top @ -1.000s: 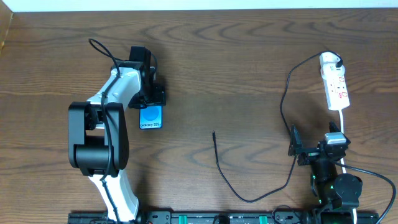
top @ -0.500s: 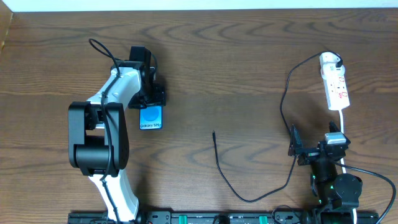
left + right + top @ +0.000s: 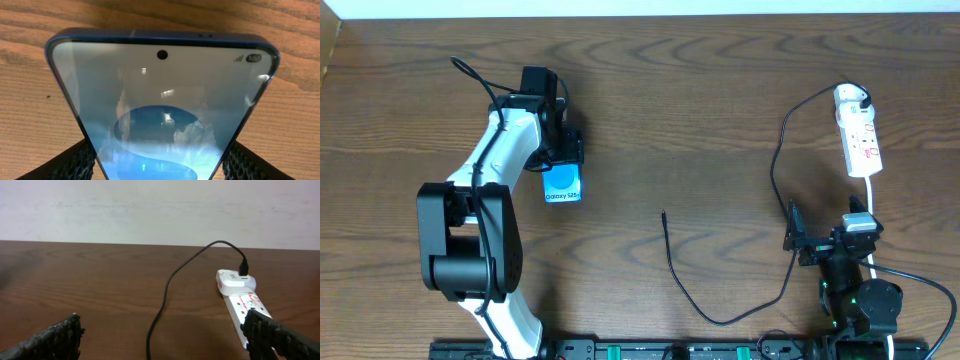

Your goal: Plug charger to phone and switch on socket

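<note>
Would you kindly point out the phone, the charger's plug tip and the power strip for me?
phone [image 3: 563,186]: overhead view, blue screen centre.
charger plug tip [image 3: 664,214]: overhead view, free cable end.
power strip [image 3: 863,146]: overhead view, white body.

Brown wooden table [image 3: 700,120], black charger [image 3: 669,255] and white socket [image 3: 860,140] flat on its right half.

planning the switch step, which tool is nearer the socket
Right. The right tool sits open just short of the socket, which lies ahead of it. The left tool is far across the table, clamped on the phone.
</note>
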